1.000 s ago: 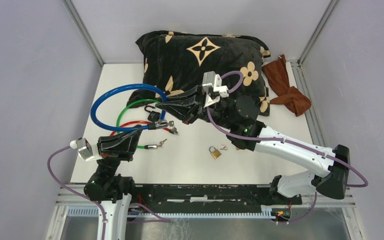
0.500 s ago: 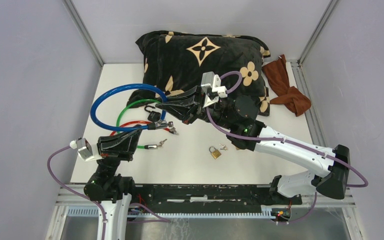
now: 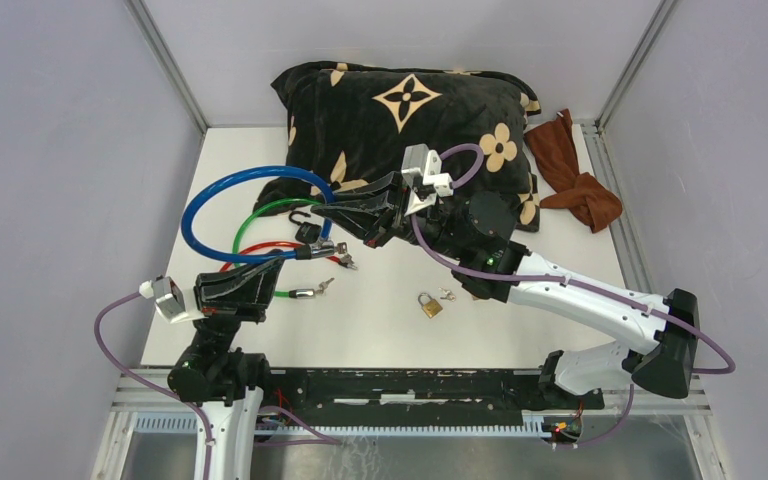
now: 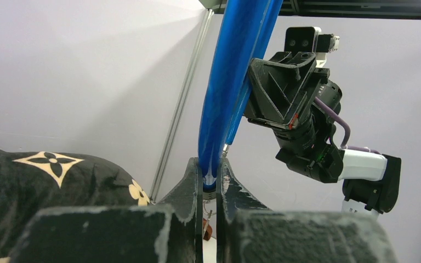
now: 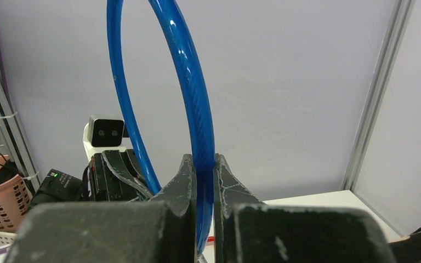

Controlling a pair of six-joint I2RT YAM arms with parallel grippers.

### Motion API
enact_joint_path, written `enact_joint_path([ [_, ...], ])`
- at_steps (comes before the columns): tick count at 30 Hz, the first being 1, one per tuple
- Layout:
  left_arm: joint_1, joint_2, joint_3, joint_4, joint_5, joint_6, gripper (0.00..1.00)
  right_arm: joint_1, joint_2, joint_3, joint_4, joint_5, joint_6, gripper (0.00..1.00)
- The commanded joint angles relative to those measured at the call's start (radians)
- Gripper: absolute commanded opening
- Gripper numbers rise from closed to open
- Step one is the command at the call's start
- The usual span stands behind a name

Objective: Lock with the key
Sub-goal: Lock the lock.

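A blue cable lock (image 3: pixel 222 190) arcs above the table's left half. My left gripper (image 3: pixel 278 264) is shut on one end of it; in the left wrist view the gripper (image 4: pixel 209 175) pinches the blue cable (image 4: pixel 227 87) at its metal ferrule. My right gripper (image 3: pixel 322 212) is shut on the cable's other side; in the right wrist view the gripper (image 5: pixel 202 170) clamps the blue cable (image 5: pixel 189 66). A black padlock with its shackle open (image 3: pixel 344 259) lies near the right gripper. A brass padlock (image 3: pixel 430 306) and its small key (image 3: pixel 447 295) lie on the table.
Green (image 3: pixel 260 212) and red (image 3: pixel 252 250) cable locks lie under the blue loop, with a small key (image 3: pixel 323 286) at the green cable's end. A black flowered pillow (image 3: pixel 405 110) is at the back. A brown cloth (image 3: pixel 575 175) is at the back right.
My right gripper has edged slightly left with the blue cable. The left arm has not moved.
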Motion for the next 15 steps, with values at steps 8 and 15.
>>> enact_joint_path([
  [8,0.009,-0.011,0.018,0.039,-0.071,-0.035,0.02,0.007,0.026,-0.035,0.101,-0.023,0.135,0.0],
  [15,0.007,0.002,0.02,-0.001,-0.109,-0.084,0.02,0.008,0.093,-0.048,0.223,-0.047,0.255,0.0],
])
